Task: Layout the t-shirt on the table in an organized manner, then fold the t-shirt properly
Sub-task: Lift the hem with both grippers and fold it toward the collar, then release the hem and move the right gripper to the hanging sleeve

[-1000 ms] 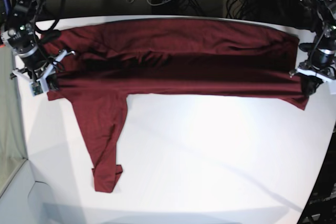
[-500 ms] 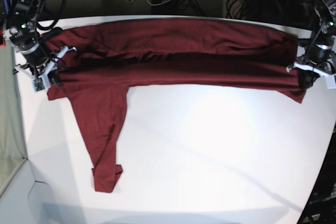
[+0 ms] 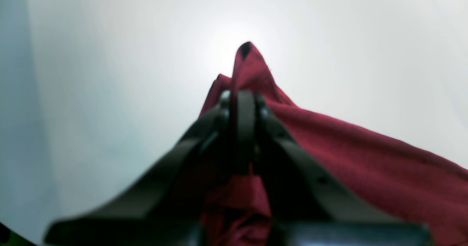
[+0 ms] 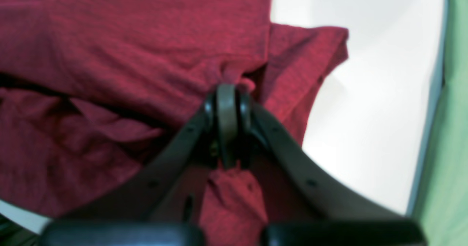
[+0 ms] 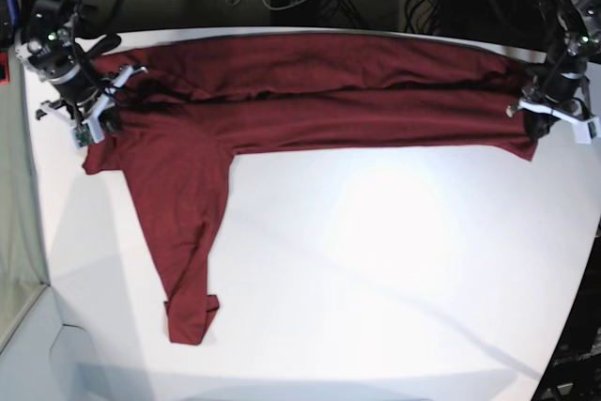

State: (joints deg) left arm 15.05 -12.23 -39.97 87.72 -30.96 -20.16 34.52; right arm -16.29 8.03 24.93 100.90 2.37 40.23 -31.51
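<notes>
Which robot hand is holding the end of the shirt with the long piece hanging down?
The right end effector, at the base view's left. The t-shirt trails a long piece toward the table's front there; the left end effector holds the plain end.

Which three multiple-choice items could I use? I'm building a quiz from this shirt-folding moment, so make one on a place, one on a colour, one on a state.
1. Where does the t-shirt mostly lie on the table?
A. along the far edge
B. in the near right corner
C. hanging off the near edge

2. What colour is the t-shirt?
A. navy
B. dark red
C. green

3. What state are the two grippers in?
A. both open above the cloth
B. one open, one shut
C. both shut on the t-shirt

Answers:
1. A, the base view shows it stretched across the far side.
2. B, every view shows maroon cloth.
3. C, the left gripper and right gripper each pinch fabric.
</notes>
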